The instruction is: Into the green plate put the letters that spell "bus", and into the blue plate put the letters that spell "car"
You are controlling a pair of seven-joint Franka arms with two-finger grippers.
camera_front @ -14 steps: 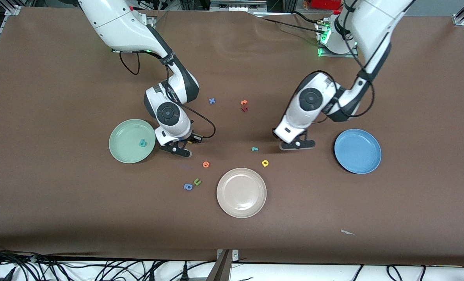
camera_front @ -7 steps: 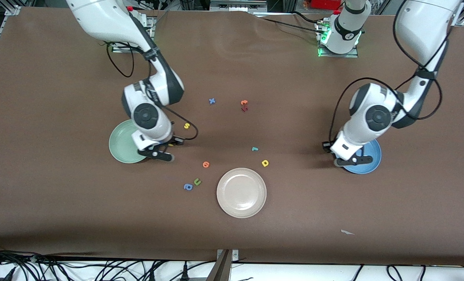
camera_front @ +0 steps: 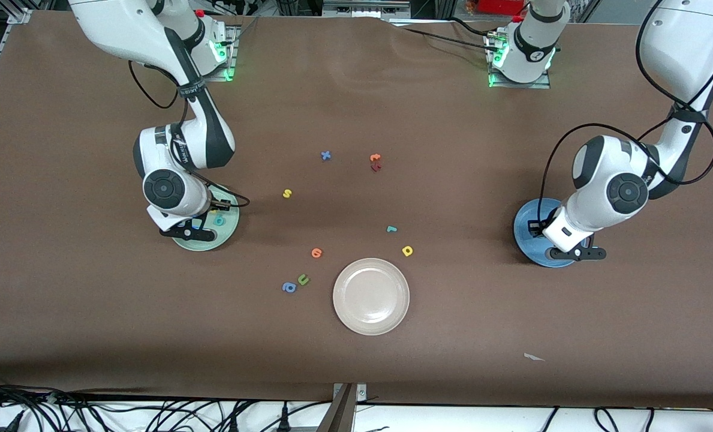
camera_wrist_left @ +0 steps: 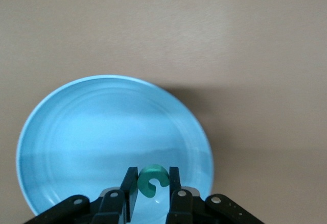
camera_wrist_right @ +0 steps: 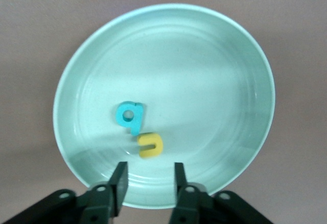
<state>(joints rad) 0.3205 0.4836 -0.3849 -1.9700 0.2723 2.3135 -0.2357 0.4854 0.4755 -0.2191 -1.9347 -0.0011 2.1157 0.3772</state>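
Over the blue plate [camera_wrist_left: 76, 132] [camera_front: 525, 223] my left gripper [camera_wrist_left: 153, 172] [camera_front: 572, 253] is shut on the teal "c" [camera_wrist_left: 152, 181]. My right gripper [camera_wrist_right: 150, 167] [camera_front: 193, 230] hangs open over the green plate [camera_wrist_right: 204, 71] [camera_front: 213, 242], nothing between its fingers. In that plate the teal "b" [camera_wrist_right: 129, 116] and the yellow "u" [camera_wrist_right: 150, 145] lie side by side. On the table are the yellow "s" [camera_front: 286, 193], the teal "r" [camera_front: 391, 228] and the yellow "a" [camera_front: 407, 251].
A beige-white plate [camera_front: 371, 296] sits nearest the front camera. Near it lie an orange letter [camera_front: 316, 252], a green "u" [camera_front: 303, 279] and a blue "a" [camera_front: 288, 287]. A blue "x" [camera_front: 325, 155] and orange and dark red letters [camera_front: 375, 162] lie toward the bases.
Both arms swung outward from the table's middle. The right gripper came over the green plate and opened, leaving the yellow "u" in it. The left gripper carried the "c" over the blue plate.
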